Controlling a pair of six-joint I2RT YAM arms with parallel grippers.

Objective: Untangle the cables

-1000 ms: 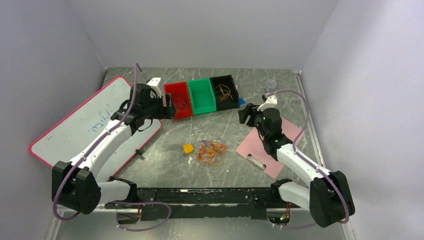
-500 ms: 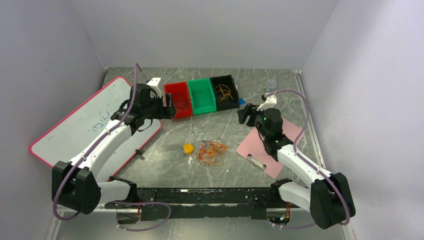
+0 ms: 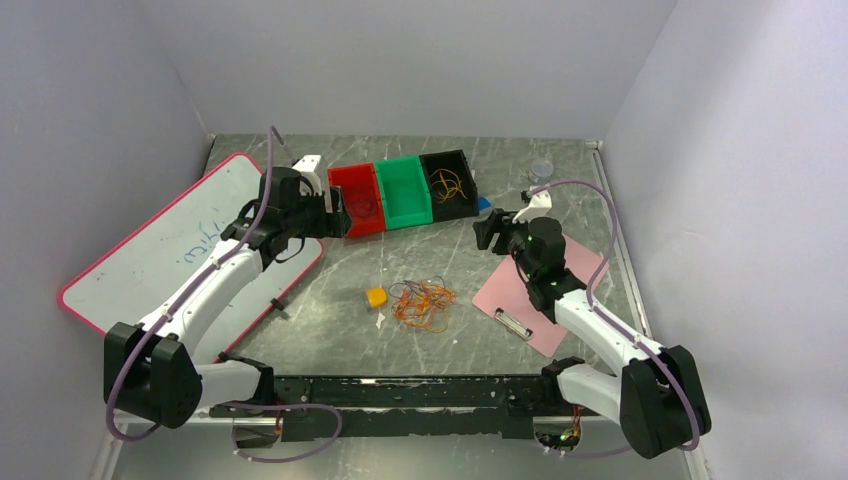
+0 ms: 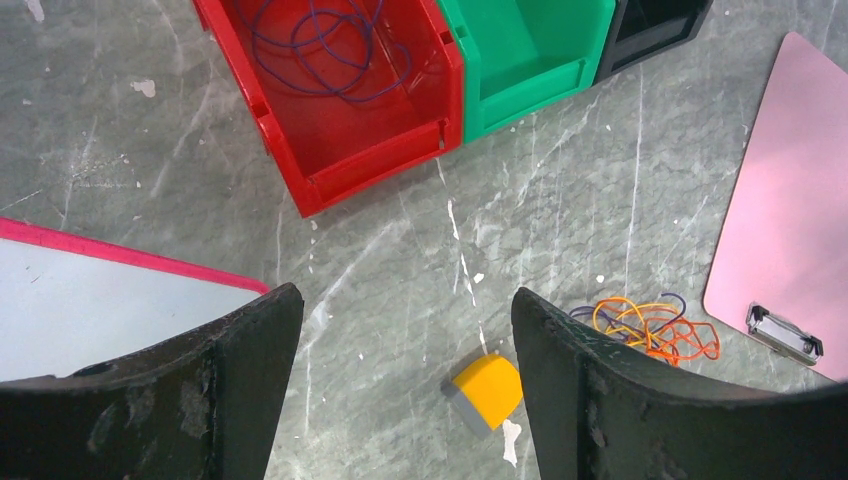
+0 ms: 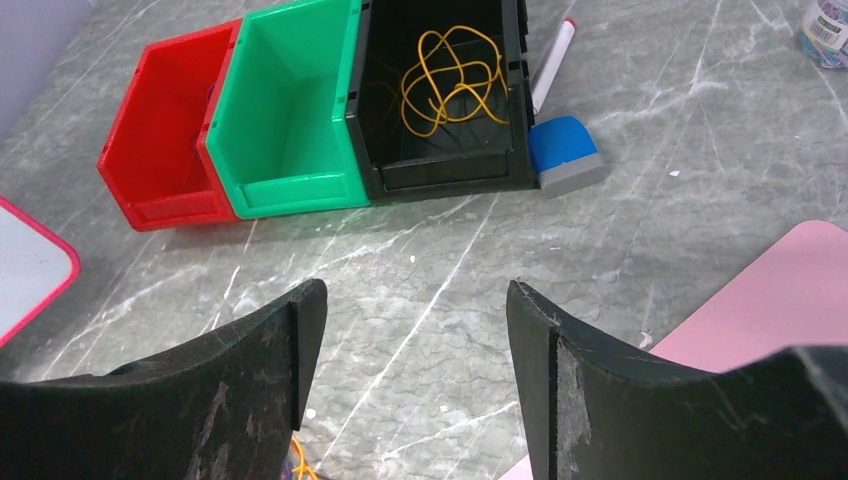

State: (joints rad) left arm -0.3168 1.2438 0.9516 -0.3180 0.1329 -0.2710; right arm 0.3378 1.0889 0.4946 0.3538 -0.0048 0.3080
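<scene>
The cables (image 3: 422,304) are a loose, mostly orange heap on the surface (image 3: 330,295), well in front of the green bin (image 3: 404,190). The left gripper (image 4: 405,297) hangs to the left of that bin, spread wide and empty. The right gripper (image 5: 415,290) is off to the bin's right, also wide with nothing in it.

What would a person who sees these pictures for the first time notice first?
The orange tangle of cables lies in the middle of the table, with a small yellow block just left of it. Behind it stands a bright row: a red bin, a green bin and a black bin. A pink clipboard lies at the right.
</scene>
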